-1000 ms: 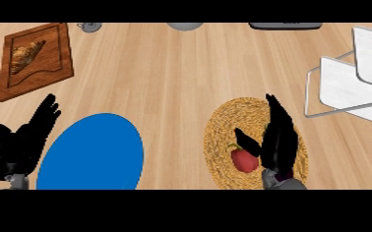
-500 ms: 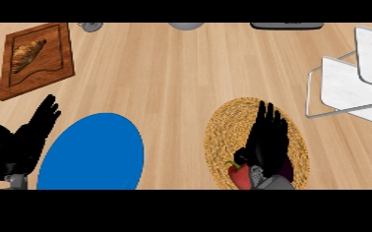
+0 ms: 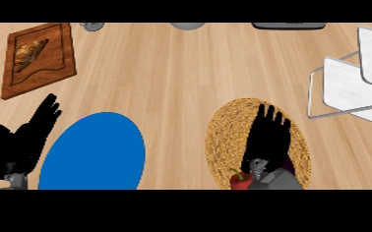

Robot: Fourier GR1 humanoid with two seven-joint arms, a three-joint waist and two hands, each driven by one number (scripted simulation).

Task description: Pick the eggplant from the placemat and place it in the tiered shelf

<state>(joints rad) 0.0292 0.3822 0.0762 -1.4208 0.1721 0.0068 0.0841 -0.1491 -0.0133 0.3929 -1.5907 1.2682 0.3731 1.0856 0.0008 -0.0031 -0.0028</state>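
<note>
A round woven placemat lies at the lower right of the counter. My right hand lies palm down over it with its fingers straight, hiding most of the vegetable. Only a red part with a green stem shows at the wrist's left, and a dark purple sliver at its right. The white tiered shelf with its metal frame stands at the right edge, apart from the hand. My left hand rests open at the left edge, fingers up.
A blue plate lies left of the placemat. A wooden board carrying a croissant sits at the far left. Grey items and a dark object line the back edge.
My right hand has turned palm down and settled over the vegetable. Less of the red part shows, now nearer the lower edge. The left hand has stayed put.
</note>
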